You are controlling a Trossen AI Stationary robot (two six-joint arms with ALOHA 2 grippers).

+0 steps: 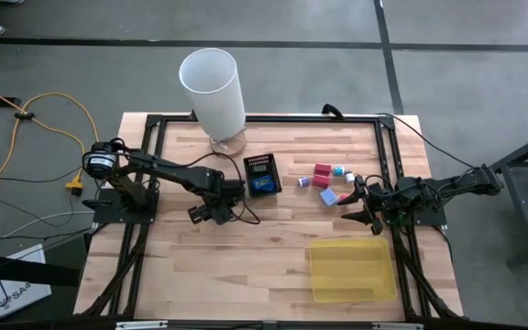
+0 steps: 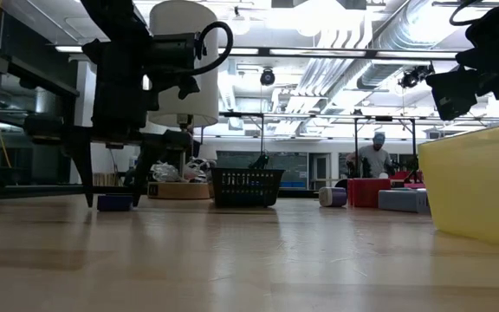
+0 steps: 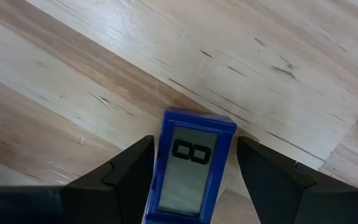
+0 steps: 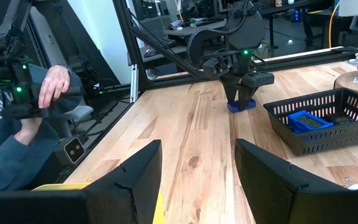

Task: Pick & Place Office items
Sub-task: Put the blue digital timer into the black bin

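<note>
A small blue piece with a grey display (image 3: 191, 174) lies flat on the wooden table (image 1: 246, 266), left of the black mesh box (image 1: 262, 160). My left gripper (image 1: 211, 214) points down over it, open, one finger along each long side; the low view shows the piece (image 2: 115, 203) on the table between the fingertips. Another blue piece (image 4: 306, 121) lies inside the box. Red (image 1: 323, 170), pale purple (image 1: 328, 195) and white-teal (image 1: 342, 172) blocks sit right of the box. My right gripper (image 4: 197, 155) waits level at the table's right side, open, holding nothing. My left gripper comes from above with a finger (image 3: 263, 171) on each long side of the blue piece. A strip of table shows between the piece and this finger. Whether the other finger (image 3: 132, 171) touches the piece's edge (image 3: 159, 168), I cannot tell. The piece rests on the table.
A tall white cylinder on a round wooden base (image 1: 214, 87) stands at the far edge behind the box. A flat translucent yellow tray (image 1: 312, 266) lies near the front right. A person's hand (image 4: 51, 87) shows beyond the table's front side.
</note>
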